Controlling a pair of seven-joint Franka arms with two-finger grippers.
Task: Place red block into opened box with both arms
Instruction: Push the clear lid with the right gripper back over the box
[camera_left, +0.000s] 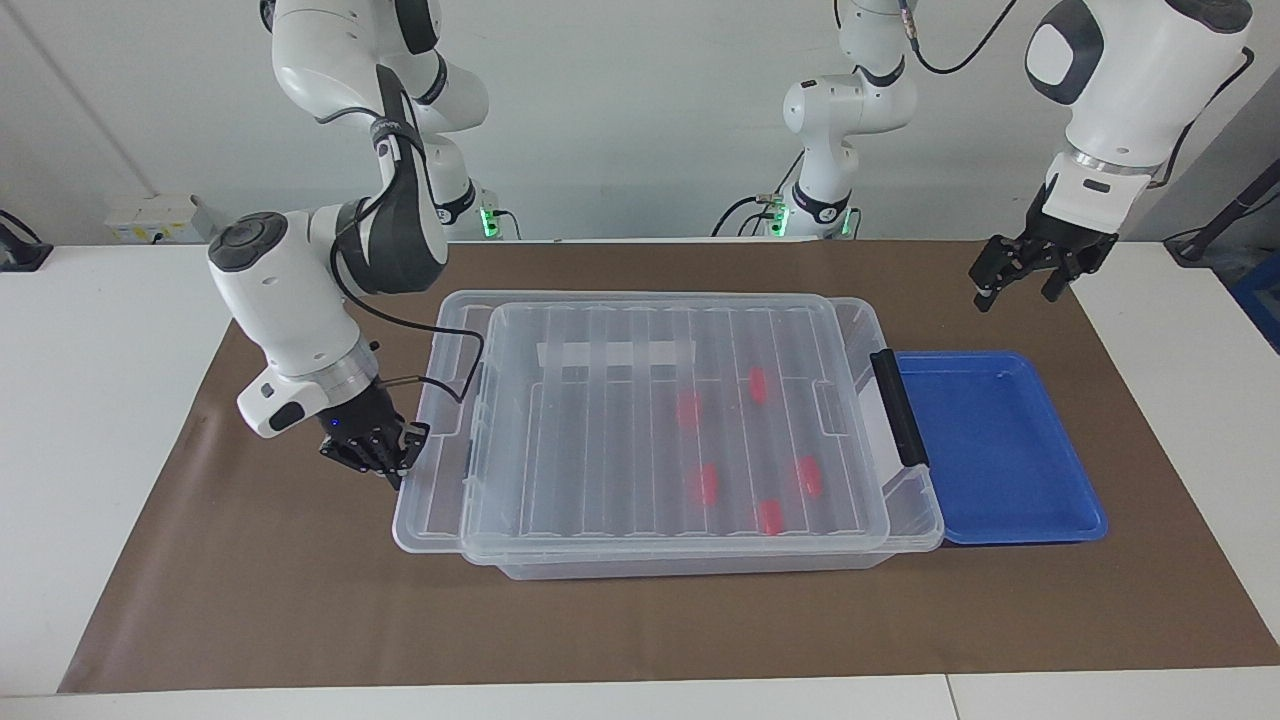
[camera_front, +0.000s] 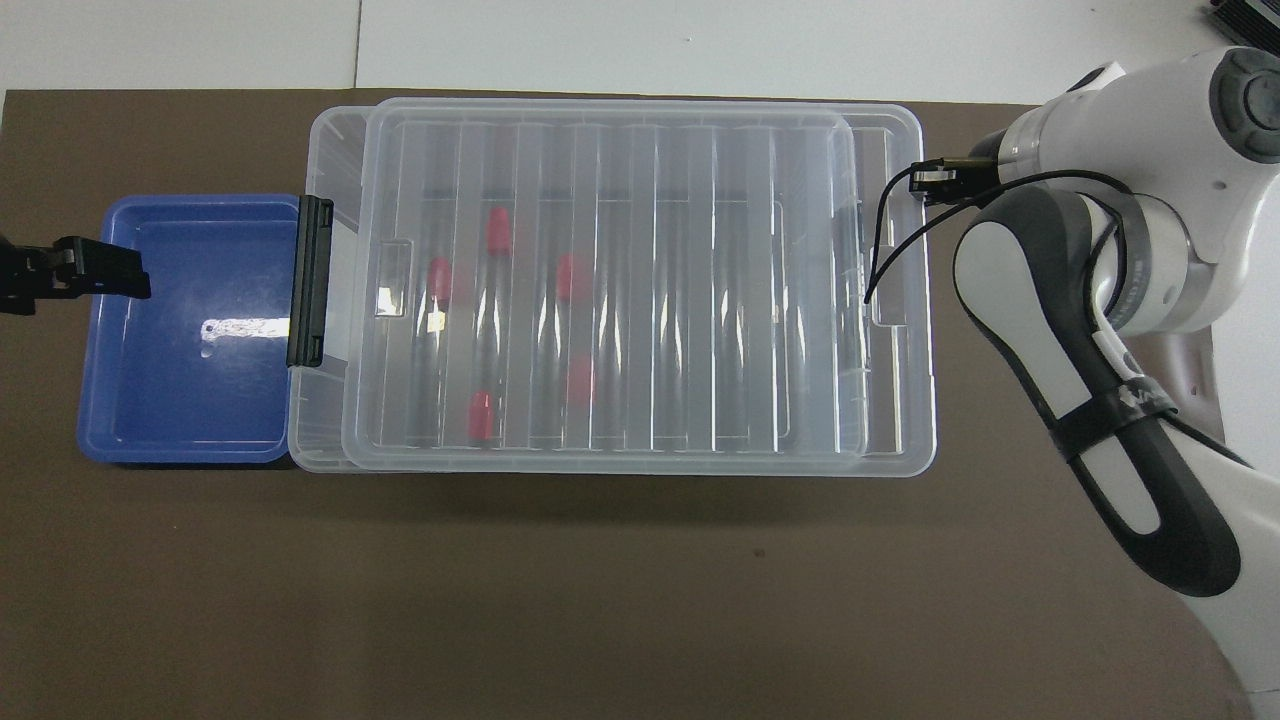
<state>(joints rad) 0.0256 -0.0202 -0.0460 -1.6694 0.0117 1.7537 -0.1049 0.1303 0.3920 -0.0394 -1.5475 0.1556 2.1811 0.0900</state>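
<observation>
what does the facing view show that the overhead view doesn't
Facing view only: both arm bases and the whole left gripper open, up in the air beside the blue tray.
Overhead view only: the left gripper's tip over the tray's end.
Both: the box with the lid almost covering it, five red blocks inside, its black handle against the tray.
</observation>
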